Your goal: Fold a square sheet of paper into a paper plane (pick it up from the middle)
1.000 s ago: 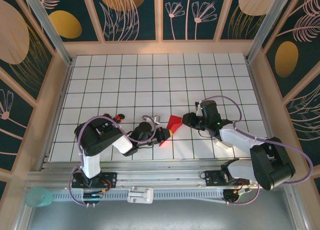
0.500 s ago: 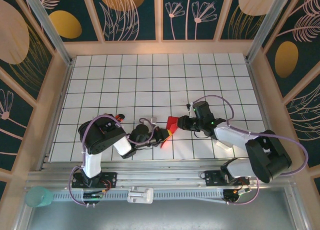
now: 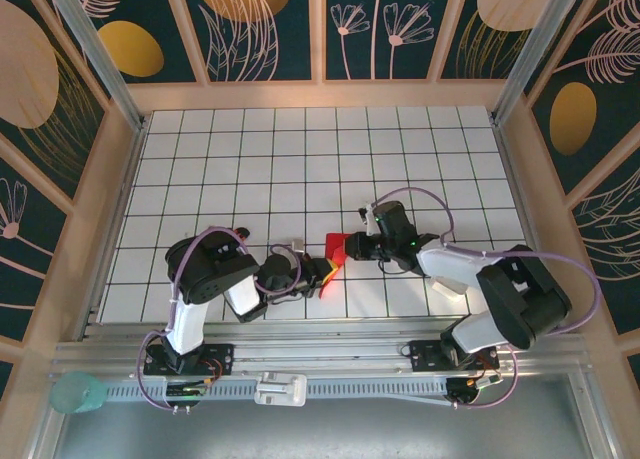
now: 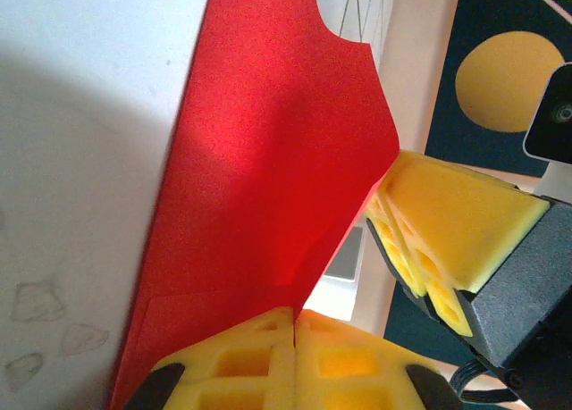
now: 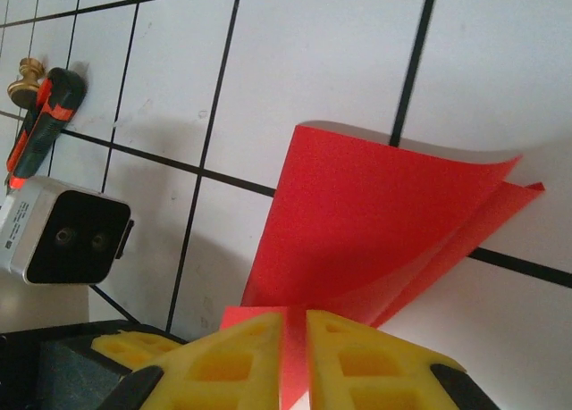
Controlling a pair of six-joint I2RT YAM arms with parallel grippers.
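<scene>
The square sheet of paper [image 3: 336, 247] is a creased, folded red shape lifted off the grid mat between both arms. My left gripper [image 3: 322, 270] is shut on its near lower edge; in the left wrist view the yellow pads [image 4: 268, 338] press together on the red sheet [image 4: 268, 160]. My right gripper [image 3: 352, 247] reaches in from the right. In the right wrist view its pads [image 5: 357, 356] stand a narrow gap apart, with a flap of the folded sheet [image 5: 384, 213] in the gap. The right gripper's fingers [image 4: 438, 240] sit just beside the sheet's right edge.
A white grid mat [image 3: 300, 159] lies inside wooden walls with dark floral panels. A red-orange and black hand tool lies on the mat behind the left arm. The left wrist camera [image 5: 67, 236] is close by on the left. A teal cup [image 3: 75, 391] stands past the front rail.
My right gripper has moved left onto the sheet and narrowed its jaws around a flap. The left gripper has stayed shut on the sheet, shifting slightly.
</scene>
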